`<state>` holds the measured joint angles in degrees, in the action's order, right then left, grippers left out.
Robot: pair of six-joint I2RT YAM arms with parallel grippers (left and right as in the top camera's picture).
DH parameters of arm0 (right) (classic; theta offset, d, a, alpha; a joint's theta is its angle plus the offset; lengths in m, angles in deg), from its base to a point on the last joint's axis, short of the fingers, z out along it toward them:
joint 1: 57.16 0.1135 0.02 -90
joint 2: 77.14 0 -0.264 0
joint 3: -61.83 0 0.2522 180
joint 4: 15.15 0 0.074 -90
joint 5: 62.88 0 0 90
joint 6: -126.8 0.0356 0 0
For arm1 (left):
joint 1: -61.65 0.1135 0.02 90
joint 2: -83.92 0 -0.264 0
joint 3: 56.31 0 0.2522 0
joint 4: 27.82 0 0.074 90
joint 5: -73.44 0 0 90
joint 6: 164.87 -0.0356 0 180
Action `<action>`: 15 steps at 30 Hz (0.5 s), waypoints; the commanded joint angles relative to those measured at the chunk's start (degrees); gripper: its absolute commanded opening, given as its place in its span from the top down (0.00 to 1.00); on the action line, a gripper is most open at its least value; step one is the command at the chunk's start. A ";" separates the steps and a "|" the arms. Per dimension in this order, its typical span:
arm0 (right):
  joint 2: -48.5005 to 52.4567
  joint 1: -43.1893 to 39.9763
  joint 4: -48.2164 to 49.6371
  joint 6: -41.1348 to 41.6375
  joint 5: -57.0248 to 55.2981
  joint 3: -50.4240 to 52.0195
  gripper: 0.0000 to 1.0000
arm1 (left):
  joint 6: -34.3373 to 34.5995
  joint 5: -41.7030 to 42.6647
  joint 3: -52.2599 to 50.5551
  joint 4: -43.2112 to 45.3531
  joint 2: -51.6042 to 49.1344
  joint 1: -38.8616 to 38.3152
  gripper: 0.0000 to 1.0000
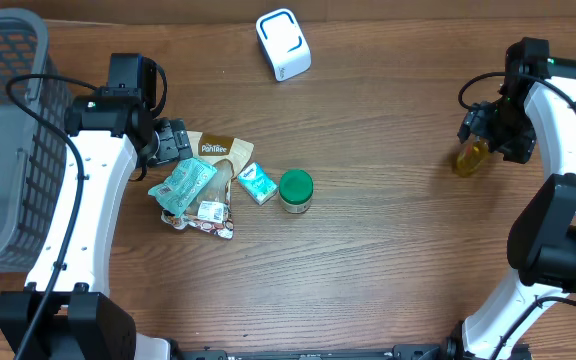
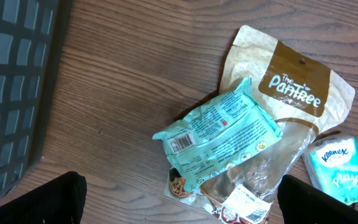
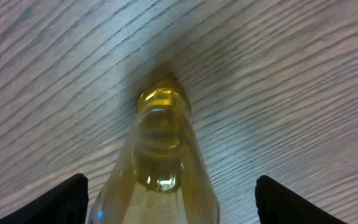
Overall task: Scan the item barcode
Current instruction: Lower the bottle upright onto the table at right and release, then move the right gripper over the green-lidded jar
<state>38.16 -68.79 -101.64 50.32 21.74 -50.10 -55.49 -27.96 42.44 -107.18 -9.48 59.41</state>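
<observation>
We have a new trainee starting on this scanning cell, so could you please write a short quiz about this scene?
1. True or false: the left gripper is holding the teal packet.
2. Which item sits between the fingers of the right gripper? A) green-lidded jar B) yellow bottle C) tissue pack
3. Fill in: the grey basket stands on the robot's ___ side.
Key: 1 false, it is open above the packet; 2 B; 3 left.

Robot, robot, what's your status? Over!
Left gripper open over teal plastic packet. Right gripper open, small yellow clear bottle between its fingers, ungripped. Bare wood between bottle and white-and-blue box.
</observation>
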 commanded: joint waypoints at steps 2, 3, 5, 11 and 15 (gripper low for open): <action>-0.42 -0.13 -0.90 0.26 1.16 -0.90 0.15 | 0.57 -0.15 0.50 -0.02 -0.24 -0.13 0.00; -0.72 0.00 -1.22 0.24 1.14 -1.95 0.15 | 0.57 -0.15 0.50 -0.02 -0.24 -0.13 0.00; -1.84 0.24 -2.19 0.22 1.16 -5.25 0.15 | 0.57 -0.15 0.50 -0.02 -0.24 -0.13 0.00; -4.90 2.47 -6.23 0.20 1.73 -15.89 0.14 | 0.57 -0.15 0.50 -0.02 -0.24 -0.13 0.00; -5.05 6.21 -8.85 -0.02 10.12 -16.17 0.14 | 0.57 -0.15 0.50 -0.02 -0.24 -0.13 0.00</action>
<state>34.21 -65.30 -109.38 50.30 25.76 -65.27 -55.49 -27.96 42.44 -107.18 -9.51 59.41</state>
